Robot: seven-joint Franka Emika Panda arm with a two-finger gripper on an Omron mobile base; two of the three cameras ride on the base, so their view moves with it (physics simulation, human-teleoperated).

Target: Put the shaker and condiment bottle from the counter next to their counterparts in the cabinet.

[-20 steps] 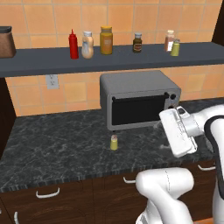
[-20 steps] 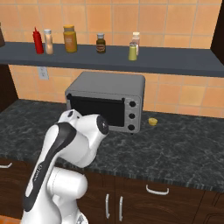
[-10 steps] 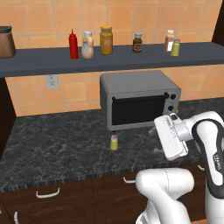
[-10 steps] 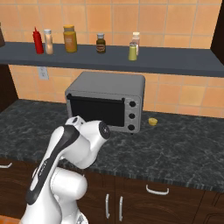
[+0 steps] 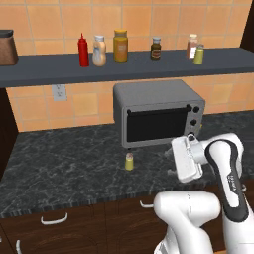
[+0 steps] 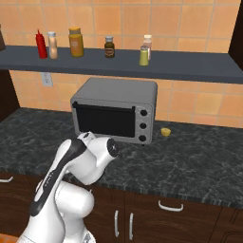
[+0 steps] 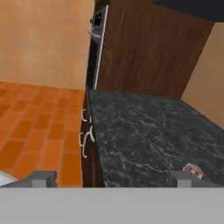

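Note:
The tiny yellow-green shaker (image 5: pixel 129 161) stands upright on the dark counter (image 5: pixel 64 168), in front of the toaster oven's left corner. The peach condiment bottle (image 5: pixel 99 51) (image 6: pixel 52 45) stands on the cabinet shelf (image 5: pixel 49 69), right beside the red squeeze bottle (image 5: pixel 83 49). A pinkish shaker (image 5: pixel 192 46) and a yellow-green shaker (image 5: pixel 199 54) stand at the shelf's right. My white hand (image 5: pixel 186 158) hovers low over the counter's front, right of the counter shaker and apart from it. My gripper (image 7: pixel 113 177) is open, with nothing between its fingertips.
A grey toaster oven (image 5: pixel 158 118) stands on the counter under the shelf. A mustard jar (image 5: pixel 120 45), a small dark bottle (image 5: pixel 156 48) and a brown canister (image 5: pixel 7 47) share the shelf. A small yellow thing (image 6: pixel 165 132) lies right of the oven. A blurred pinkish object (image 7: pixel 192 169) sits by the right fingertip.
My hand has drifted left and a little lower toward the counter's front edge, and the elbow has come down. The shaker and the shelf items have not moved.

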